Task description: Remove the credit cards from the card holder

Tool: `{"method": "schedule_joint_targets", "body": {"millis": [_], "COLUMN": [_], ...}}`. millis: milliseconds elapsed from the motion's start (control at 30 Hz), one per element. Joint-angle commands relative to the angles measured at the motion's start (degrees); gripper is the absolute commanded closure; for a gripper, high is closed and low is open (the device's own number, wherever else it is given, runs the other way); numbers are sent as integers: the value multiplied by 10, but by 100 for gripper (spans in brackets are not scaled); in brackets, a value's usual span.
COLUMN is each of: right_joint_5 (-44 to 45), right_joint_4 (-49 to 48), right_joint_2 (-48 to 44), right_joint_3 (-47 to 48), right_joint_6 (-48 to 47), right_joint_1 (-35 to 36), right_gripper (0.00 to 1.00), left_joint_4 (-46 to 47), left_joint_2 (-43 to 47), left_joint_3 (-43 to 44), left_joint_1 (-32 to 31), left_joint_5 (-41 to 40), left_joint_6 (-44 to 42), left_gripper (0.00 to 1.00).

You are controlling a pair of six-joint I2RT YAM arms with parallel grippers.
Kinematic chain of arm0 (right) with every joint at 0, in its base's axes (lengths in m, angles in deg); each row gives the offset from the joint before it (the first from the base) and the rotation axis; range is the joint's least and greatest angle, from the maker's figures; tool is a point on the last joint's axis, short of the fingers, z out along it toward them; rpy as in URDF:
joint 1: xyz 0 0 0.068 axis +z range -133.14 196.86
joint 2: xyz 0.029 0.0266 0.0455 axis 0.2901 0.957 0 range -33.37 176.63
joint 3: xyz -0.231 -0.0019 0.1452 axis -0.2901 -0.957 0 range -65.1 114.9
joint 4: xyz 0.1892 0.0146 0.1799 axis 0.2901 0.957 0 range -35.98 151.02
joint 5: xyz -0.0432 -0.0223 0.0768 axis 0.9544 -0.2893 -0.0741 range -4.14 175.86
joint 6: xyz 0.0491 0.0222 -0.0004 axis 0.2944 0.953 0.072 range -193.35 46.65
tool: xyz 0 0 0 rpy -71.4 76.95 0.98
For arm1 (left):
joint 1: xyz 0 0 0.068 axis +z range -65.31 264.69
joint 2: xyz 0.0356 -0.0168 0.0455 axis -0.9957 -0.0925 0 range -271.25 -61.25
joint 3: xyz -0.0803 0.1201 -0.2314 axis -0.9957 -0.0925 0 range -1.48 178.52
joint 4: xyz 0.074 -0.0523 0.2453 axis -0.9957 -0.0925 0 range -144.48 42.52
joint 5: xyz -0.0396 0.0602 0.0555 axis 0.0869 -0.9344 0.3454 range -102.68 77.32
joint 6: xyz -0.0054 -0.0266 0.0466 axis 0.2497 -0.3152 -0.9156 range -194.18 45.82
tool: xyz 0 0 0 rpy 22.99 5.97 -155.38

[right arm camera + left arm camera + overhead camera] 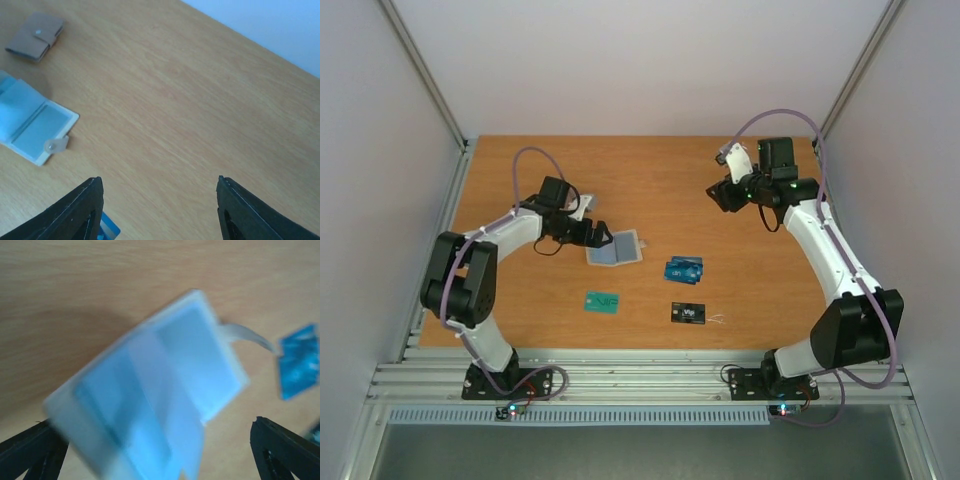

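Left claw: the left gripper [600,236] is released, fingers spread wide and low over the table, with nothing clamped
Within its reach: the flat pale grey-blue bifold card holder with a beige rim [615,248] lies opened just beside those fingers; the wrist view is blurred, so contact cannot be confirmed
Right claw: the right gripper [159,180] is also released and empty, raised well apart from the holder
Cards: the overlapping bright blue plastic cards [684,269], the teal-green plastic card [603,301] and the black plastic card with white marks [688,313] all lie on the orange-brown wooden table [650,170], outside the holder
Other item: a small mauve-brown square snap pouch [35,36] sits near the holder, not touching it
Step in hand: judged to be the closing stage; several cards are out, and whether a pocket holds another cannot be told
Next move: probably a check of the pockets, with one claw pinning the holder while the other draws
Writing: the marks on the black and teal cards are too small to read; no brand is legible
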Motion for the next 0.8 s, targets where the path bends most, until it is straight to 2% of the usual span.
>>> {"method": "schedule_joint_targets", "body": {"millis": [0,33,67,100,200,300,400,500,567,633,700,767], "right_joint_5": [-33,-44,-56,-63,-86,-84,-29,32,45,70,114,147], "right_joint_4": [-51,-65,-79,-93,-138,-203,-298,-363,-367,-381,-424,-514], "right_joint_2": [-31,-37,-45,-52,-82,-127,-188,-247,-264,-273,-284,-290], "right_joint_3": [0,-5,-13,-21,-62,-128,-219,-299,-332,-372,-426,-493], "right_joint_6": [84,101,123,143,206,259,284,309,307,310,313,304], "right_joint_1": [-26,-37,-48,-58,-93,-127,-141,-152,-153,-153,-153,-153], "right_gripper": [32,26,10,3,1,1,2,2,2,2,1,1], "left_joint_4": [-9,1,7,10,20,44,71,109,169,280,376,448], "left_joint_2": [27,48,69,93,165,241,312,364,389,413,429,434], "left_joint_3": [22,13,3,-7,-44,-96,-153,-217,-266,-321,-373,-411], "left_joint_1": [2,3,3,4,10,33,63,72,72,73,74,75], "left_joint_5": [-237,-249,-249,-243,-245,-273,-329,-457,-560,-639,-646,-619], "left_joint_6": [9,-1,-8,-16,-10,43,102,106,115,123,104,51], "left_gripper": [1,1,1,1,1,1,1,1,1,1,1,1]}}
